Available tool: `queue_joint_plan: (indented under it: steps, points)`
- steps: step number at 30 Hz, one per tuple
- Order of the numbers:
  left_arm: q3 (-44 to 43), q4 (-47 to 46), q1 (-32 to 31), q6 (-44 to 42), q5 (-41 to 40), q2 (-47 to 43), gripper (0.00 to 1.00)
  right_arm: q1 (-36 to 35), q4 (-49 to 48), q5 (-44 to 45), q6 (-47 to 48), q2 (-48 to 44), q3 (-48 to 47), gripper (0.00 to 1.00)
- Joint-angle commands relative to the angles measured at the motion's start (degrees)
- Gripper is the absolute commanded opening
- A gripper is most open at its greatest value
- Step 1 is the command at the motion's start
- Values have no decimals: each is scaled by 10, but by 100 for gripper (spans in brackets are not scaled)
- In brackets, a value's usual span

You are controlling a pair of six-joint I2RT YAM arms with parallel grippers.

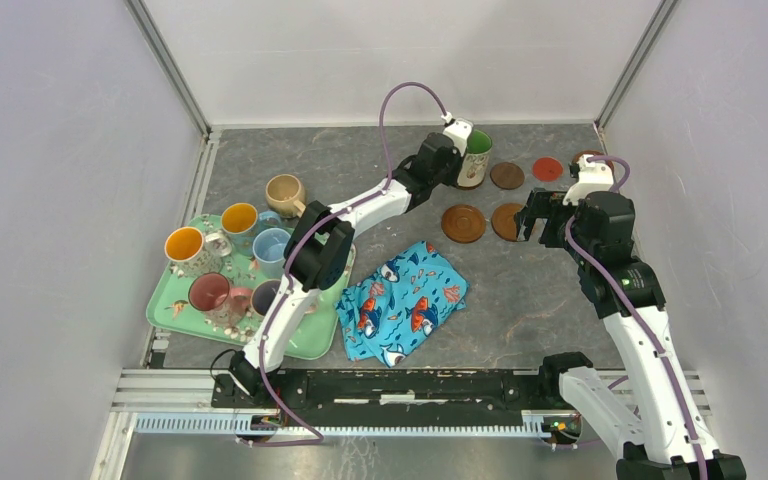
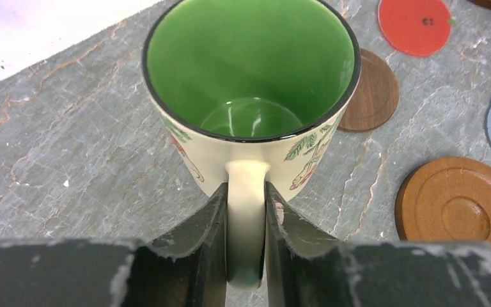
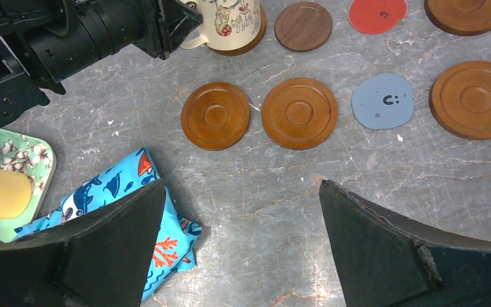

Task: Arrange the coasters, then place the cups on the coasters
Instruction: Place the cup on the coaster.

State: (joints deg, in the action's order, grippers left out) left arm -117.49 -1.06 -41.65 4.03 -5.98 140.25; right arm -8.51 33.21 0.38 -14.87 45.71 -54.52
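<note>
While left fingers (image 2: 201, 246) clamp the cream cup (image 2: 249, 83) by its handle, right fingers (image 3: 96, 256) hang wide apart

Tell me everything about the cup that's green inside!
The cream mug looks ceramic and glossy, with a bright green inside, a dark rim and small painted leaves and figures on its side. It is empty and upright. In the right wrist view it is held just above a brown coaster, the leftmost of the far row. The left gripper pinches its cream handle between both fingers. Nothing else touches it.
</note>
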Motion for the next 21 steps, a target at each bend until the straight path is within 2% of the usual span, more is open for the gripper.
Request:
queue_joint_plan:
  steps: [1, 5, 14, 17, 21]
  points:
    - [-18, -108, -3, -37, -13, -14, 32, -2, -11, 0, 9, -5, -1, 98]
    - [-12, -110, -3, -37, -9, -14, 41, -2, -12, 0, 9, -5, -2, 98]
    - [3, -113, -3, -37, -8, -24, 47, -3, -11, 0, 9, -4, -1, 98]
    - [15, -118, -3, -37, -12, -32, 53, -2, -11, 0, 9, -3, -1, 98]
    - [39, -129, -3, -37, -14, -50, 67, -3, -14, -3, 8, -4, 1, 98]
